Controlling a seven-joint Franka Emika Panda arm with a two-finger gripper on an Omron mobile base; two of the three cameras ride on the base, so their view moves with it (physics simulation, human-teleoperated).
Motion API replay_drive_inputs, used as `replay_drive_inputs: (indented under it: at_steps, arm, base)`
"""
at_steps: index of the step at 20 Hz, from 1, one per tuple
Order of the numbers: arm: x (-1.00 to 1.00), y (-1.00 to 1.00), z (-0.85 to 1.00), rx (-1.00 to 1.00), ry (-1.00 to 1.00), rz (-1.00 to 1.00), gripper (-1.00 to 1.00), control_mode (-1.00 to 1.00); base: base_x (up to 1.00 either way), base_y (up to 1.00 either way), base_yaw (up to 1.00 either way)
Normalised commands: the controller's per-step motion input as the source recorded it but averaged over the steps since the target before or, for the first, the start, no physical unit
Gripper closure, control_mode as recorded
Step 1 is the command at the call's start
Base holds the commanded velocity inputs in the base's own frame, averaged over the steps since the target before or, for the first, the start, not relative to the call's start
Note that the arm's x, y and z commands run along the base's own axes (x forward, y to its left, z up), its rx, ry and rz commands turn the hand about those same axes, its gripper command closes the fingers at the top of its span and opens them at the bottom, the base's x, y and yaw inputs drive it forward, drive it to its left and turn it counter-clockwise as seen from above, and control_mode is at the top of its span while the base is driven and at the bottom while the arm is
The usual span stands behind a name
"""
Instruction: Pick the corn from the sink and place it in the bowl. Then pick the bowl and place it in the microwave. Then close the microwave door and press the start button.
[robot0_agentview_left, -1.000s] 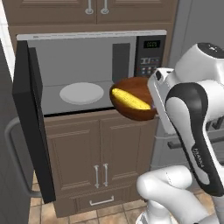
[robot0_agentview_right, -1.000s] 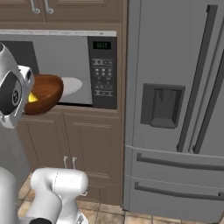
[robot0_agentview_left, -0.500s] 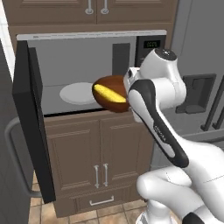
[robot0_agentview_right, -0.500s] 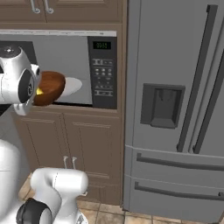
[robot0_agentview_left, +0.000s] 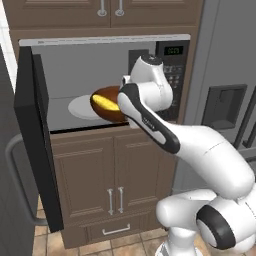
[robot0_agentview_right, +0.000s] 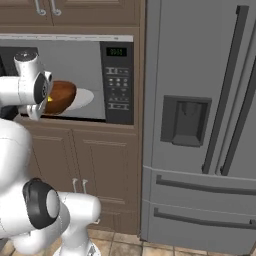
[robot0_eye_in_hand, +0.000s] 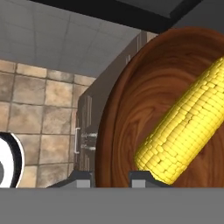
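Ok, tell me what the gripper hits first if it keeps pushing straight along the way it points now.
Probably nothing new: the gripper already grips the bowl rim, with the corn inside. Beyond the bowl, depth is unclear.

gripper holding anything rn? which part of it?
Yes: the gripper holds the bowl by its rim, one fingertip on each side of the wall, with the corn lying inside.
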Motion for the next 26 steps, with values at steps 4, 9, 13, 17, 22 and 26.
replay_drive_inputs:
  at_steps: [4, 9, 13, 17, 22, 26]
  arm:
    - [1.00, 0.08, -0.22, 0.00, 0.00, 0.00, 1.00, -1.00]
    - [1.00, 0.14, -0.38, 0.00, 0.00, 0.00, 1.00, -1.00]
    - [1.00, 0.33, -0.38, 0.00, 0.00, 0.00, 1.00, -1.00]
    - [0.84, 0.35, -0.28, 0.00, 0.00, 0.00, 1.00, -1.00]
    - [0.64, 0.22, -0.22, 0.00, 0.00, 0.00, 1.00, -1.00]
    - [0.51, 0.07, -0.20, 0.00, 0.00, 0.00, 1.00, -1.00]
  base:
    - [0.00, 0.00, 0.00]
    - [0.00, 0.00, 0.00]
    - [0.00, 0.00, 0.00]
    - [0.00, 0.00, 0.00]
    - [0.00, 0.00, 0.00]
    - [0.00, 0.00, 0.00]
